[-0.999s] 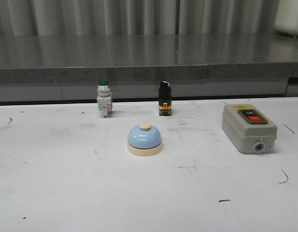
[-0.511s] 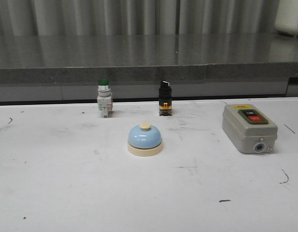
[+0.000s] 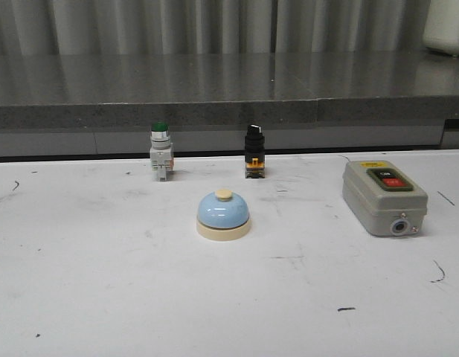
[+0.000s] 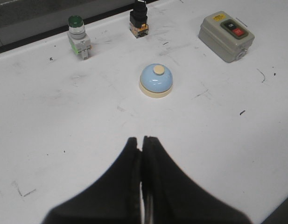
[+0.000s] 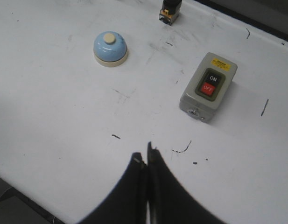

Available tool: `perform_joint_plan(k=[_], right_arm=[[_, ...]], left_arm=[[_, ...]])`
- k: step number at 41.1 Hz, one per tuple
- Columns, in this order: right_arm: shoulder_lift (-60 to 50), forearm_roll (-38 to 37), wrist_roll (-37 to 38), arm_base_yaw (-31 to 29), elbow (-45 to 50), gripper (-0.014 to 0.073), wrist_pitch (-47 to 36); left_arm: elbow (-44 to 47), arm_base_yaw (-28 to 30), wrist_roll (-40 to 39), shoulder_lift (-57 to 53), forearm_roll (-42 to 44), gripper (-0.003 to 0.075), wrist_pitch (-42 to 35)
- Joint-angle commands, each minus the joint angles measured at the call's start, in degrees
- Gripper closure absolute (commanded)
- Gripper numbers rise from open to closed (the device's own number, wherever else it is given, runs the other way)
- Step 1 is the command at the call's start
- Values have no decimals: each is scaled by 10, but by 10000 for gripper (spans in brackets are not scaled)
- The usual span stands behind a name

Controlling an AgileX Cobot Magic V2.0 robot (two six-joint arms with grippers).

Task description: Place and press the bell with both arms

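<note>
On the white desk (image 3: pixel 103 297) the bell (image 3: pixel 223 215) sits upright near the middle, apart from the grey switch box (image 3: pixel 383 197). Both the left gripper (image 4: pixel 142 144) and right gripper (image 5: pixel 146 158) hang above the desk, well short of the bell, their fingers seemingly pressed together and holding nothing

Four small things sit on one white table, and two grippers show up close.

There is one bell (image 3: pixel 223 216), light blue with a cream button on top, near the middle of the table (image 3: pixel 103 282). There is one green-topped push button (image 3: pixel 161 152) near the far edge, toward the left side. There is one black knob switch (image 3: pixel 253 152) near the far edge too, close to the middle. There is one grey box (image 3: pixel 383 197) toward the right edge, and it has two buttons on it, one black and one red. There is one left gripper (image 4: pixel 142 145) and one right gripper (image 5: pixel 146 161), each with two black fingers pressed together.
</note>
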Motion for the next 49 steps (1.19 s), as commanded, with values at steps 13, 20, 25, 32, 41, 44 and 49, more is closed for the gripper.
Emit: perform_joint_plan(k=[13,20,25,32,41,44,49], right_arm=[[-4,-6,-2,-4,-13,662,-29],[-4,-6,-2,-4,-13,662,-28],[-4,-6,-2,-4,-13,662,-28],[-4,-6,-2,-4,-13,662,-28],[-4,-6,-2,-4,-13,662,-28],[-4,-6,-2,-4,-13,662,-28],[-4,-6,-2,-4,-13,662,-28]], left_arm=[[23,38,-4,-37,-12,740,-62],[88,115,-4,-127,28,740,-96],[156,185,-4,-203,28,740,-155],[247,279,-4,-302,12,740,-225],[351,335,-4,-383,7,740,-316],[377,335,-4,-397,7,740,-352],[404,335,-4,-413,3,740,-390]])
